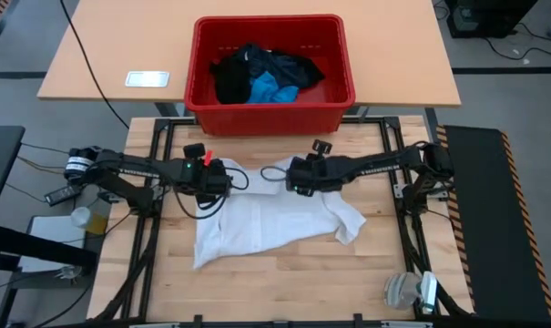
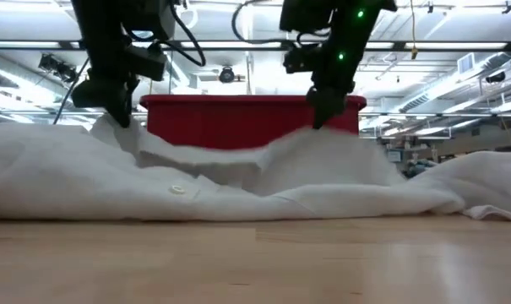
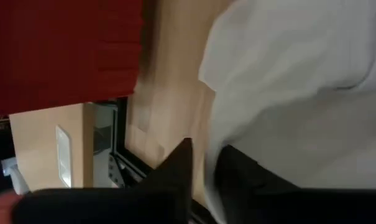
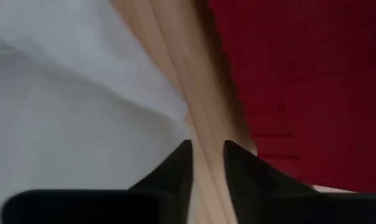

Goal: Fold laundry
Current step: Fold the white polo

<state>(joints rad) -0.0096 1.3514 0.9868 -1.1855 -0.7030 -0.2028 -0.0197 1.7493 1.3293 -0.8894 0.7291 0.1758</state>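
1. Nearest the front edge of the worktop (image 1: 284, 282) the wood is bare; nothing folded sits there, so no garment looks finished yet.
2. Across the middle of the worktop lies the white shirt (image 1: 266, 223), spread but rumpled, with a sleeve trailing toward the right edge. It shows no neat fold, so it seems to be at the laying-out stage.
3. At the shirt's far edge, toward the left side of the worktop, the left gripper (image 1: 213, 187) is raised above the worktop. Its wrist view shows the fingers slightly apart with the cloth beside them; nothing is clearly pinched.
4. At the same far edge, nearer the middle, the right gripper (image 1: 298, 179) is also raised. Its fingers stand slightly apart over bare wood, with the shirt's edge just beside them and nothing held.
5. Beyond the worktop's back edge, on the neighbouring table, the red crate (image 1: 334, 96) holds the black garments (image 1: 243, 73) and the blue piece (image 1: 270, 91), bunched and unfolded.
6. My judgement: the task is early, with one shirt out and unfolded, and the rest waiting.
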